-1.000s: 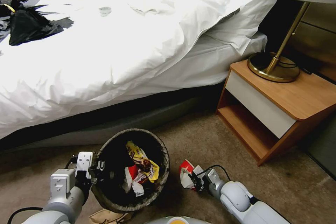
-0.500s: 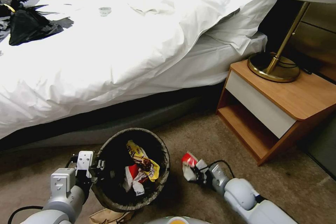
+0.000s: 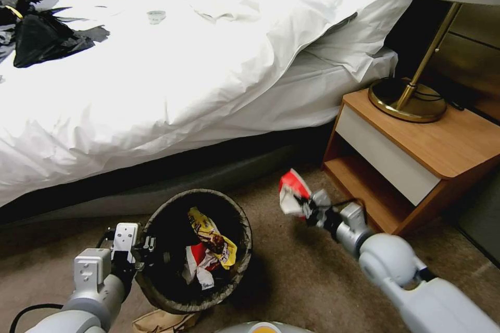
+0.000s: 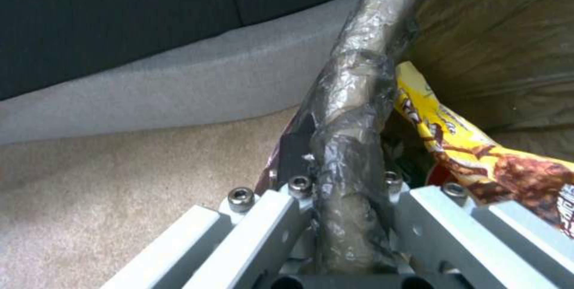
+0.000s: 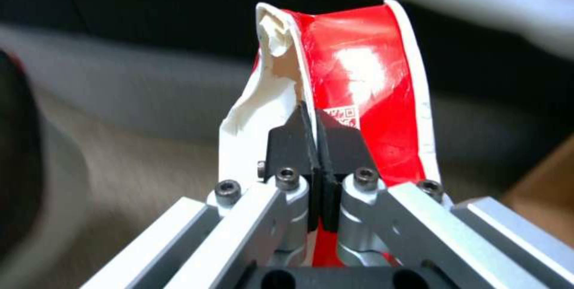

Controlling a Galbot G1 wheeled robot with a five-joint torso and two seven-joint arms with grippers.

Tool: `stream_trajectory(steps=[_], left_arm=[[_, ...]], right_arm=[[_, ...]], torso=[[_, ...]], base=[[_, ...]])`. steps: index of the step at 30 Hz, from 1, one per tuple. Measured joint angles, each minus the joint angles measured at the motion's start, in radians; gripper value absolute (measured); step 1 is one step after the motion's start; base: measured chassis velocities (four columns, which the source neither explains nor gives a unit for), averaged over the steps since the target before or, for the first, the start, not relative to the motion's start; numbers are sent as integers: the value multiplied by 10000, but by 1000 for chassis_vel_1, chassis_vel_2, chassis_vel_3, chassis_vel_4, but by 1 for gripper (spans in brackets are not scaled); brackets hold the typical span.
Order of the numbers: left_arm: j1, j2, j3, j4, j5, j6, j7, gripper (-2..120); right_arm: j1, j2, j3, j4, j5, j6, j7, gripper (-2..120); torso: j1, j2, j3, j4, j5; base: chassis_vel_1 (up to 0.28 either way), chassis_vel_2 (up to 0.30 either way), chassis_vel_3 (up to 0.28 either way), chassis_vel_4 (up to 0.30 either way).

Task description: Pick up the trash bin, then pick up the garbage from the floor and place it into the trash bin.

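Observation:
The trash bin [image 3: 156,221], round with a dark bag liner, is held above the carpet near the bed's side. My left gripper [image 3: 148,256] is shut on its rim [image 4: 347,145], one finger inside and one outside. Inside lie a yellow snack wrapper [image 3: 211,239] [image 4: 472,154] and a red-white wrapper [image 3: 200,265]. My right gripper [image 3: 308,208] is raised to the right of the bin, shut on another red-white wrapper [image 3: 292,193] [image 5: 358,82], which stands up crumpled between the black pads [image 5: 287,145].
A white-sheeted bed [image 3: 182,73] spans the back. A wooden nightstand [image 3: 416,161] with a brass lamp [image 3: 411,93] stands right, close to my right arm. A brown paper scrap [image 3: 161,321] lies on the carpet below the bin. Black bags [image 3: 44,36] rest on the bed.
My right gripper has lifted the red-white wrapper off the carpet, rising up and toward the nightstand. The left gripper and bin have stayed put.

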Motion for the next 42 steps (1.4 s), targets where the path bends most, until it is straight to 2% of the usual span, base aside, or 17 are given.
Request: stream_trajectory(steps=[3, 6, 20, 22, 31, 42], left_arm=[[-37, 68, 14, 0, -14, 0, -8, 1], [-39, 91, 29, 0, -14, 0, -11, 1], [-47, 268, 70, 0, -116, 0, -87, 1], [-53, 263, 80, 0, -116, 0, -92, 1], [-82, 236, 133, 0, -111, 0, -95, 1], [-86, 235, 145, 0, -103, 0, -90, 1]], right_arm=[[365, -223, 111, 1152, 500, -244, 158, 0], [758, -308, -115, 1711, 799, -429, 282, 0], [2619, -495, -1378, 3298, 2250, -1229, 114, 0], [2941, -539, -1919, 3676, 2417, -1341, 99, 0], [2781, -880, -2822, 4256, 2265, -1546, -66, 0], [2282, -1129, -3173, 4299, 1581, -1669, -544, 0]], torso=[[-1, 1, 0, 0, -2], [0, 1, 0, 1, 0], [0, 1, 1, 1, -1], [0, 1, 0, 2, -1], [0, 1, 0, 0, 0], [0, 0, 0, 1, 0]], base=[[0, 0, 0, 0], [0, 0, 0, 0], [0, 0, 0, 0], [0, 0, 0, 0], [0, 0, 0, 0], [0, 0, 0, 0]])
